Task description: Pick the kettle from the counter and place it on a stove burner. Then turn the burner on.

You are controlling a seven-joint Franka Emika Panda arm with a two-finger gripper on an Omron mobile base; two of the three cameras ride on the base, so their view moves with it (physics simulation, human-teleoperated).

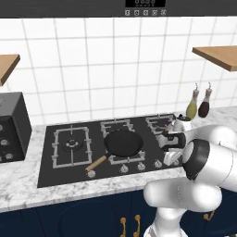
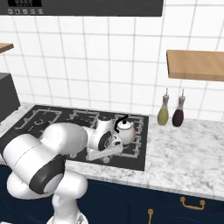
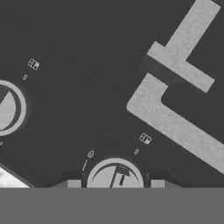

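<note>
- Small squat silvery-white kettle with thin black arched handle (image 2: 125, 127): stands upright on the small grey-grated stove burner (image 1: 159, 122) at the right front of the black glass cooktop (image 1: 48, 157). It is off the pale veined marble counter (image 2: 188, 153) and apart from my fingers.
- My two-finger gripper (image 3: 115, 183) points down at the front edge of the cooktop, right side, in front of the kettle.
- Hand view: a round silvery control knob (image 3: 115, 176) sits squarely between my two fingertips (image 3: 74, 183), one tip on each side. A thin dark gap seems to show on either side (the tips are cut off at the frame's bottom). I cannot tell whether the jaws are pressing the knob or are just short of it.
- A second round knob (image 3: 6, 107) lies farther along the same row, well apart.
- A grey metal grate bar (image 3: 183, 39) crosses the glass beyond the knob.
- Black round pan with wooden handle (image 1: 122, 142): on the centre burner.
- Slim olive bottle (image 1: 191, 109) and slim dark brown bottle (image 1: 204, 107): side by side on the counter, behind and to the right of the kettle.
</note>
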